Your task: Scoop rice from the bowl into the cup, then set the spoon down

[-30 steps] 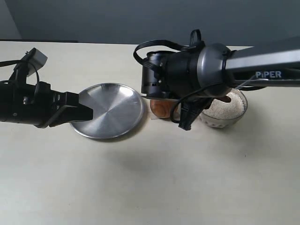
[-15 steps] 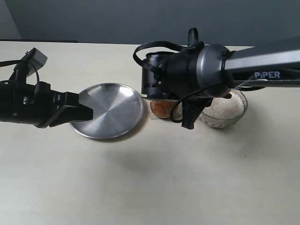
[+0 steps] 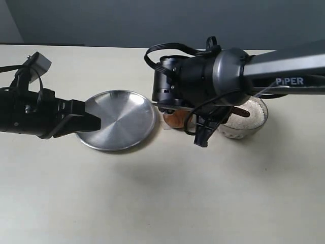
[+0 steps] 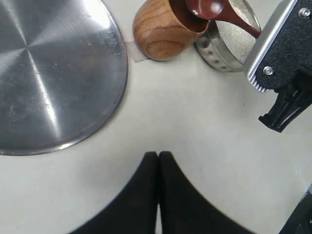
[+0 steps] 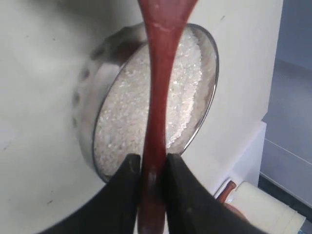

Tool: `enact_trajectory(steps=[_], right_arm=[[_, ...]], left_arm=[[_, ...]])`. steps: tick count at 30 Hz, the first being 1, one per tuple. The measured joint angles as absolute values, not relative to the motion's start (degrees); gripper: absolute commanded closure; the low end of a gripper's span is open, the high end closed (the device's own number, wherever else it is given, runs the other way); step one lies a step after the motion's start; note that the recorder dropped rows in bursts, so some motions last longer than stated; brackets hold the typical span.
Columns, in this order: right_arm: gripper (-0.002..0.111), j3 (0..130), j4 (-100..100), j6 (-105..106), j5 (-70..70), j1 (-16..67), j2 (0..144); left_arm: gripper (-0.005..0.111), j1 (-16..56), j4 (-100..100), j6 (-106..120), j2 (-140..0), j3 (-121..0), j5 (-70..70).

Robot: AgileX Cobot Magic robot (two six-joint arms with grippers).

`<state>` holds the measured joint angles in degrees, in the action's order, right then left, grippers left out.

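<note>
The steel bowl (image 3: 252,127) holds rice (image 3: 251,117) at the right of the table; the wooden cup (image 3: 175,119) stands just left of it, half hidden under my right arm (image 3: 203,84). My right gripper (image 5: 153,163) is shut on the handle of the dark wooden spoon (image 5: 163,73), which runs across the rice (image 5: 131,117) and bowl (image 5: 100,105). In the left wrist view the spoon's oval end (image 4: 209,9) hangs tilted over the cup (image 4: 163,31) beside the bowl (image 4: 222,48). My left gripper (image 4: 158,156) is shut and empty, raised near the plate.
A larger flat steel plate (image 3: 122,119) lies left of the cup, with my left gripper (image 3: 94,118) over its left rim. A bit of tape (image 4: 136,51) sticks to the table between the plate (image 4: 48,73) and cup.
My right wrist has turned slightly, and more of the spoon's handle now shows over the bowl. The left arm has not moved.
</note>
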<state>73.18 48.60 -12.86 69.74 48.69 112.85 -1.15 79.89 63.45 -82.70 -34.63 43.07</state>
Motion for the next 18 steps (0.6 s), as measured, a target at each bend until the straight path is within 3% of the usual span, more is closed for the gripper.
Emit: enact_trajectory(steps=[18], right_arm=[[0.109,73.2,43.7,-20.7,69.7,48.7,108.8]], left_arm=[[0.106,-1.1,79.9,63.5,-82.7,-34.6,43.1]])
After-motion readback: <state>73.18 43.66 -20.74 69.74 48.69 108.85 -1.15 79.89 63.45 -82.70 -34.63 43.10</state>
